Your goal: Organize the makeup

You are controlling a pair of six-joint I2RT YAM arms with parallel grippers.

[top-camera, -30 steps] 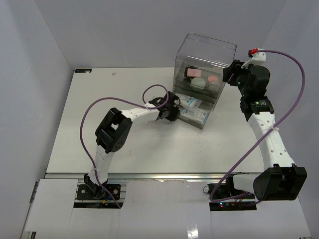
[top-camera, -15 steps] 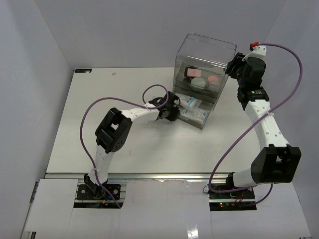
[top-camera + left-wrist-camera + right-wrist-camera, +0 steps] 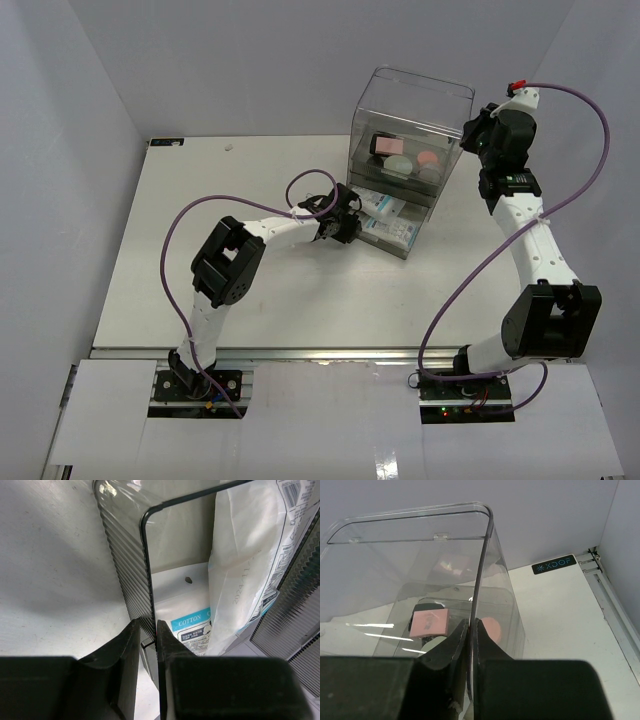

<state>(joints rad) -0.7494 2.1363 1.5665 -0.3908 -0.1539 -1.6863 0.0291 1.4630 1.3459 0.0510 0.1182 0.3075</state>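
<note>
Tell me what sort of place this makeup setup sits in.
Probably a robotics lab test cell, not a home: a plain white table boxed in by blank walls, a left arm and right arm bolted to a metal rail, and an XDOF label on the tabletop.

Top camera overhead facing table (image 3: 200, 180); both wrist cameras close on clear box (image 3: 412, 110), common to all

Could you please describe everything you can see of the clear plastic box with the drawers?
The clear plastic box stands upright on the table, just right of centre. It is tall and open-topped, with rounded corners. Inside lie a pink palette and round compacts. Its grey ribbed drawer is pulled out, holding white-and-blue packets. The left gripper pinches the drawer's wall; the right gripper pinches the box's side edge.
</note>
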